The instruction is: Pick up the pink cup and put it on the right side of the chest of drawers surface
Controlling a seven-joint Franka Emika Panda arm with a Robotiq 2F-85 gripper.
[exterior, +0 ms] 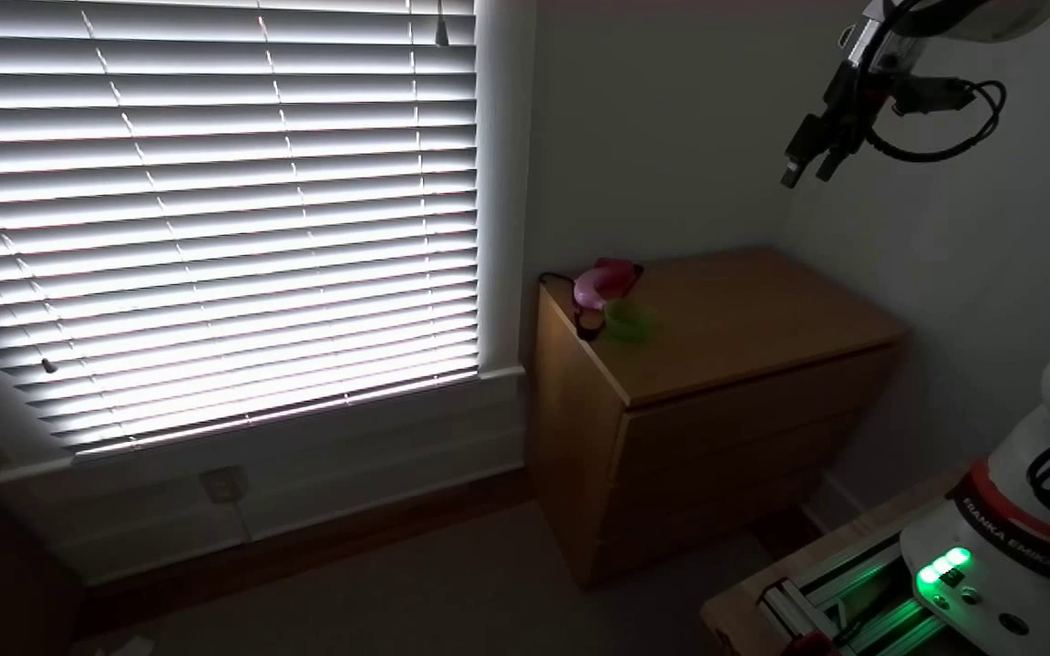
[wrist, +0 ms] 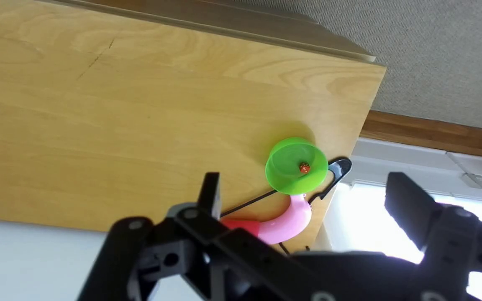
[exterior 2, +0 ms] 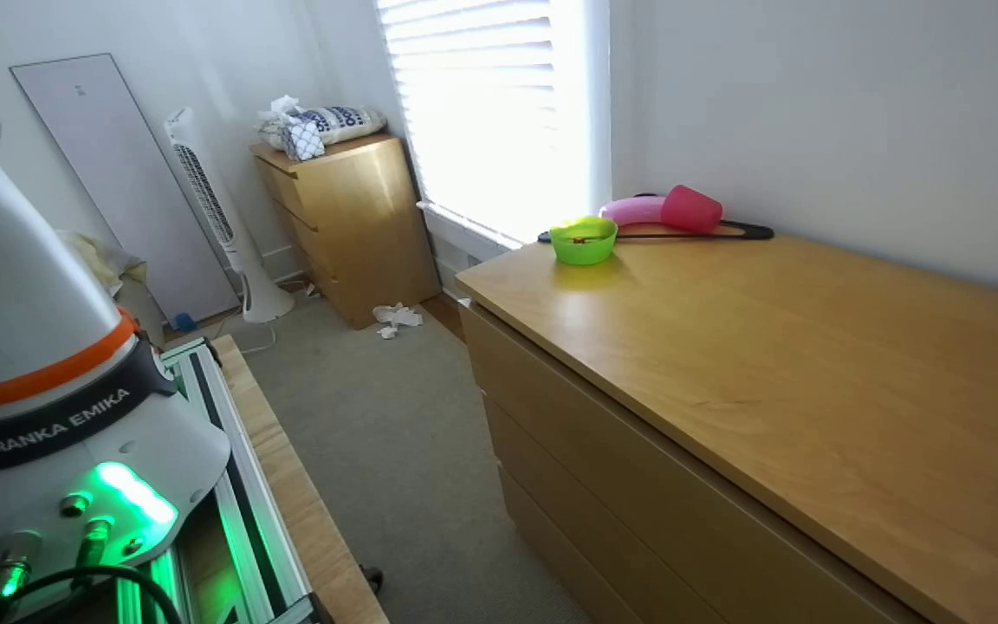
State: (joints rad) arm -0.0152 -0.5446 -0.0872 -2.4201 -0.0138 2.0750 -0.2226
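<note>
Lower the wide-spread, empty gripper [exterior: 808, 171] clear of the green bowl [exterior 2: 584, 250].
Just behind the green bowl, pinch only the tilted pink cup [exterior 2: 691, 210], best lifted slowly to avoid dragging the pale pink curved piece [exterior 2: 635, 211] touching it.

Chest of drawers [exterior 2: 811, 364], light-brown wood, flat top: carried, at one end, one green bowl [exterior 2: 583, 248], upright. Grouped near the bowl lay one pink cup [exterior 2: 691, 211], tilted, one paler pink curved piece [exterior 2: 631, 211] and one slender black item [exterior 2: 750, 231]
</note>
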